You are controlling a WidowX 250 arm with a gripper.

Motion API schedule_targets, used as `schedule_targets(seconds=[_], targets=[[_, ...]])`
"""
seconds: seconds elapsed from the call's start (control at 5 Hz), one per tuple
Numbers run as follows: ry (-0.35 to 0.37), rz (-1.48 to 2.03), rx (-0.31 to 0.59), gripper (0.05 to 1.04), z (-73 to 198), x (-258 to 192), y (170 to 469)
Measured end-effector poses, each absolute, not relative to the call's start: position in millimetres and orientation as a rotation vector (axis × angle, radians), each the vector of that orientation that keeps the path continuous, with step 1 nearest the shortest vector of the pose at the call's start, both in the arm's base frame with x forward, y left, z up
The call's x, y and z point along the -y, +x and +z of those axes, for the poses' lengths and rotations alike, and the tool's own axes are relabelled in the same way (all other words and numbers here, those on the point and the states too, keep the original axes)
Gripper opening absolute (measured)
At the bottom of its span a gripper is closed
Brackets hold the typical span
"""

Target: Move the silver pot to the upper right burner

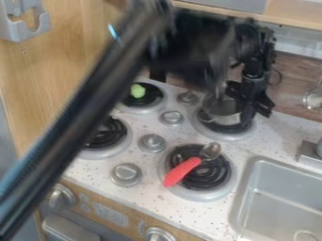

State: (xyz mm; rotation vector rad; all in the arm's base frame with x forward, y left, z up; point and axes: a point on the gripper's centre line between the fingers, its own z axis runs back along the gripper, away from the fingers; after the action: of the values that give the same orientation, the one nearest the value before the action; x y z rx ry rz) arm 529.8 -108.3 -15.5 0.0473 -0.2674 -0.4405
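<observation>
the silver pot (220, 112) sits on the upper right burner (230, 135), with the gripper (254, 110) just beside it on the right; whether the gripper is clamped or released, i cannot tell. the black arm (72, 115) crosses the left side of the view, in front of part of the lower left burner (108, 135). a spoon (183, 171) with a red handle lies slantwise over the lower right burner (207, 181), and a green thing (138, 91) rests on the upper left burner (152, 100). four grey knobs run in a line between the burners. the tabletop (273, 137) is pale and speckled, with a grey sink (248, 193) let into its right side. a wooden wall (63, 61) stands at left, bearing a grey bracket (25, 30). along the back are a brown wood panel (292, 87) and pale tiles (299, 44), with a metal utensil (313, 98) at far right.
</observation>
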Motion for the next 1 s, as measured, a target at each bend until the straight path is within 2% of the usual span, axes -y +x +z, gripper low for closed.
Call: schedule_targets(seconds=[0.2, 0.4, 0.6, 0.8, 1.0], targets=[[0.048, -0.435, 0.261, 0.076, -15.8, 109.1, 530.8], [0.037, -0.427, 0.234, 0.227, -30.2, 109.1, 524.0], [0.030, -0.415, 0.243, 0.484, -25.9, 107.8, 513.7], [0.022, -0.406, 0.302, 0.793, -3.2, 104.8, 501.8], [0.014, -0.405, 0.358, 1.011, 22.3, 96.2, 482.1]])
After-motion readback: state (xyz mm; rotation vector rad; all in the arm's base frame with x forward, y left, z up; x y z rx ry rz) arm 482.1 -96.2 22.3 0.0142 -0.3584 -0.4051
